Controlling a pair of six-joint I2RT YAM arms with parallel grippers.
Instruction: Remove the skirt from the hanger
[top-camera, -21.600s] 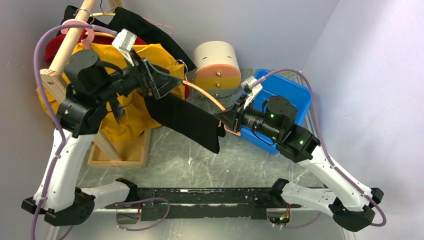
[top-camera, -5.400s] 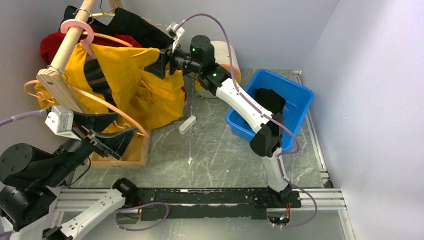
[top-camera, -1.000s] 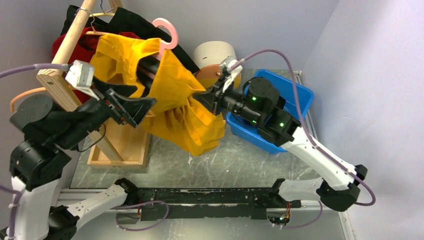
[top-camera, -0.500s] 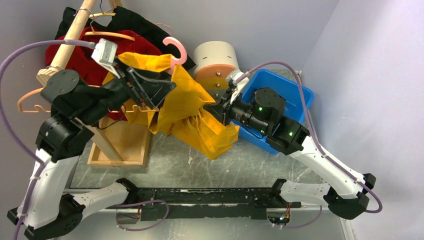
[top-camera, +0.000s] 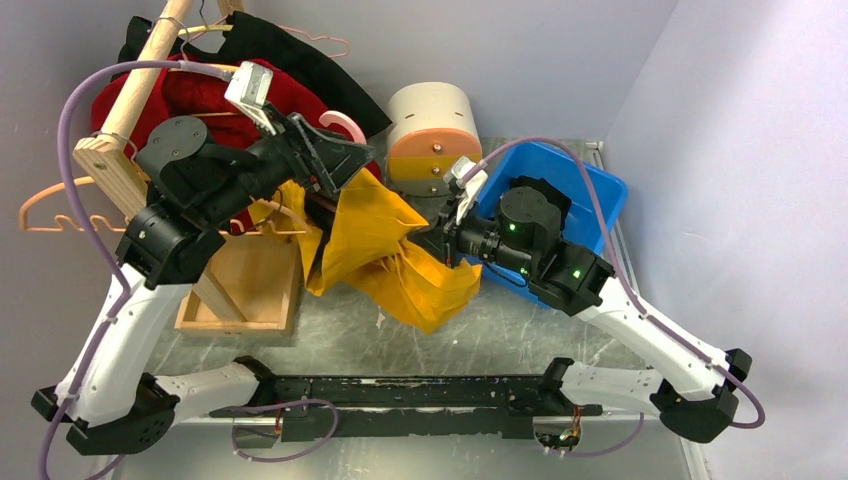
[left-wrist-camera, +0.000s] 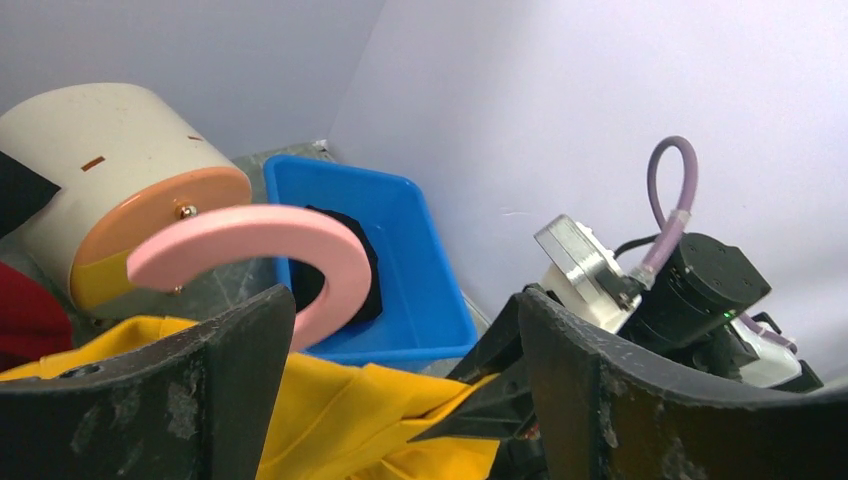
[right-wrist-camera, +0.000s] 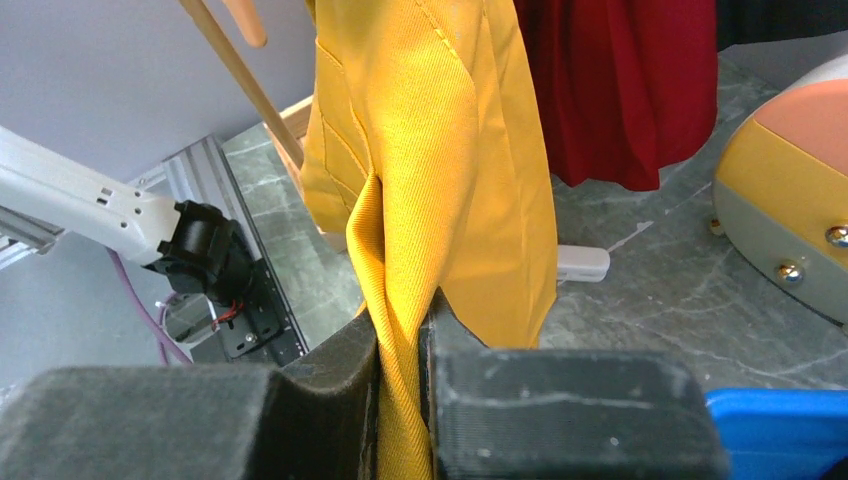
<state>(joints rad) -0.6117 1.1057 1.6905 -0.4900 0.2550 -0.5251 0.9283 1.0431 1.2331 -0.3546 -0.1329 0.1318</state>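
Right gripper (right-wrist-camera: 400, 335) noted nearest, jaws pressed together on a fold of the yellow skirt (right-wrist-camera: 440, 150); cloth seen drawn upward from the pinch. Skirt is held above the grey table (top-camera: 520, 330), strung between the two arms, its lower folds hung toward the tabletop; whether they touch it cannot be told. A small white piece (right-wrist-camera: 582, 263) is seen lying on the table just behind the skirt. Further back, left gripper (left-wrist-camera: 400, 320) is found with jaws stood wide apart; pink hanger hook (left-wrist-camera: 250, 240) is seen between them, rising out of the top of the skirt; nothing is clamped, and contact between hook and finger cannot be told. Behind, a red garment (top-camera: 200, 95) is hung on the wooden rack (top-camera: 140, 85); a blue bin (left-wrist-camera: 420, 260) with black cloth (left-wrist-camera: 345, 275) in it and a cream-and-orange drum (left-wrist-camera: 110, 160) are set at the far side.
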